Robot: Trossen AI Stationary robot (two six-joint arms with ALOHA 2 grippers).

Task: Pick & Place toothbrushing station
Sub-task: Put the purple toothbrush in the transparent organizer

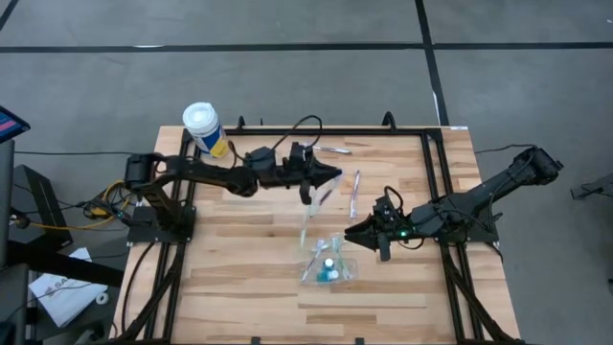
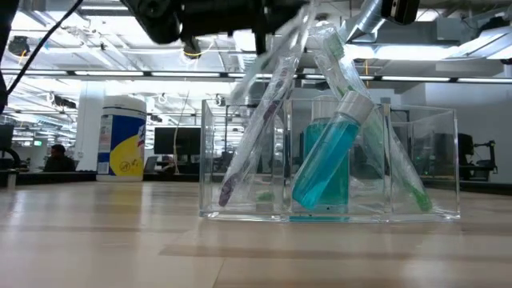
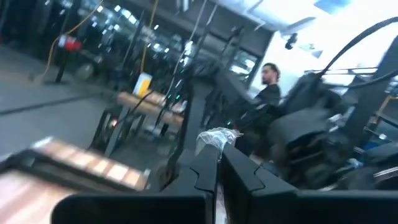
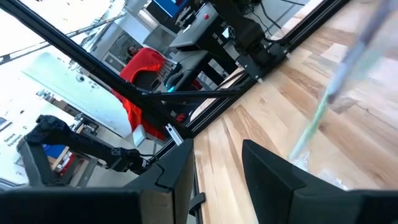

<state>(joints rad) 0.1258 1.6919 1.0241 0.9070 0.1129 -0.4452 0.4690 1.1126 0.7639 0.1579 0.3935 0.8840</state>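
**High view: a toothbrush hung above the clear cup**

High view showed the left hand over the middle of the counter. It was clenched on the top of a wrapped toothbrush. The toothbrush hung long and thin, slanting down toward the clear cup. The cup sat on the counter, nearer the front edge than the left hand. In the low view, a purple toothbrush and a teal tube leaned inside it. I think the left hand needed to come closer to the cup and lower. The right hand waited just beside the cup, partly open and holding nothing.
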